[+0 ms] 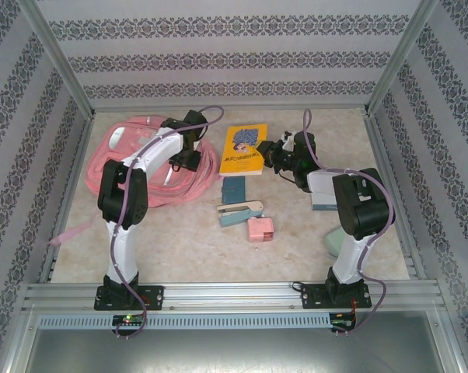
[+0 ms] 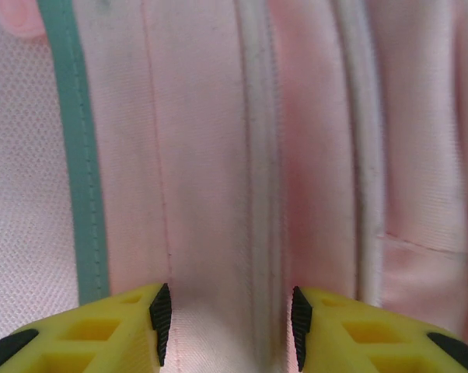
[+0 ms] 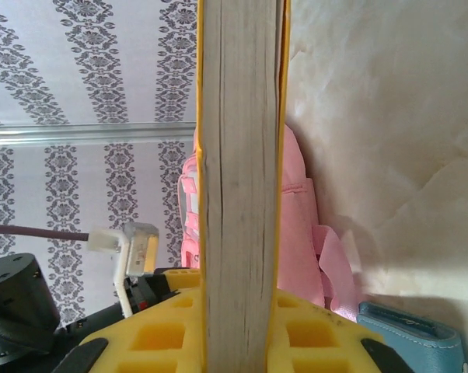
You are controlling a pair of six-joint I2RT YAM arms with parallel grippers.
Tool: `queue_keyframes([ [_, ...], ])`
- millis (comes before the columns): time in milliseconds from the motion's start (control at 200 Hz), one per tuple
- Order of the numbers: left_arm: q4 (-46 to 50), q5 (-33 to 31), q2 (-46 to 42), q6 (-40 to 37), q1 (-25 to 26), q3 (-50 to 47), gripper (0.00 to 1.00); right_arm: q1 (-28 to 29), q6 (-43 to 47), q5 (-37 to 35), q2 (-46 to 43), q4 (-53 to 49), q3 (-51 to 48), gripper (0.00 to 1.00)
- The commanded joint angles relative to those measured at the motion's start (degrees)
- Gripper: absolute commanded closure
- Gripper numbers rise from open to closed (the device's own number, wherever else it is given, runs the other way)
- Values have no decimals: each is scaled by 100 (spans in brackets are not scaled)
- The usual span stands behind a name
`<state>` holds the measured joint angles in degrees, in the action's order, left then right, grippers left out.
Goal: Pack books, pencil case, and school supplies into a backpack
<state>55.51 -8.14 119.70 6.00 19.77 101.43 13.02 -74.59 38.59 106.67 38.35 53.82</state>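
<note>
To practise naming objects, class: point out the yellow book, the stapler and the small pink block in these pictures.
yellow book (image 1: 244,148): top view, middle of its front cover.
stapler (image 1: 235,219): top view, on its teal base.
pink block (image 1: 260,228): top view, centre of its top face.

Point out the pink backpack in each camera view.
Top external: backpack back left, left of the yellow book.
Left wrist: its pink fabric just beyond the open left gripper.
Right wrist: centre, behind the book's edge.
Shared landmark: the yellow book, top and right wrist.
</note>
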Motion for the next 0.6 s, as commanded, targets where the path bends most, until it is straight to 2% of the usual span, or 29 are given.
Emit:
queue_keyframes([
  [0, 282, -494, 180, -184, 99, 44, 53, 66, 84, 144, -108, 497, 141, 100],
  [80, 280, -595, 302, -207, 142, -3, 56, 66, 75, 149, -78, 490, 176, 100],
  [120, 261, -630, 333, -213, 171, -39, 66, 74, 68, 153, -60, 487, 196, 100],
  [225, 231, -706, 257, -141, 181, -54, 100, 88, 58, 164, -8, 489, 234, 100],
  [385, 127, -606, -337, 15, 107, 185, 100, 128, 32, 164, 70, 489, 318, 100],
  [595, -55, 720, -1318, 517, -526, 652, 100, 336, -51, 132, 264, 546, 560, 100],
])
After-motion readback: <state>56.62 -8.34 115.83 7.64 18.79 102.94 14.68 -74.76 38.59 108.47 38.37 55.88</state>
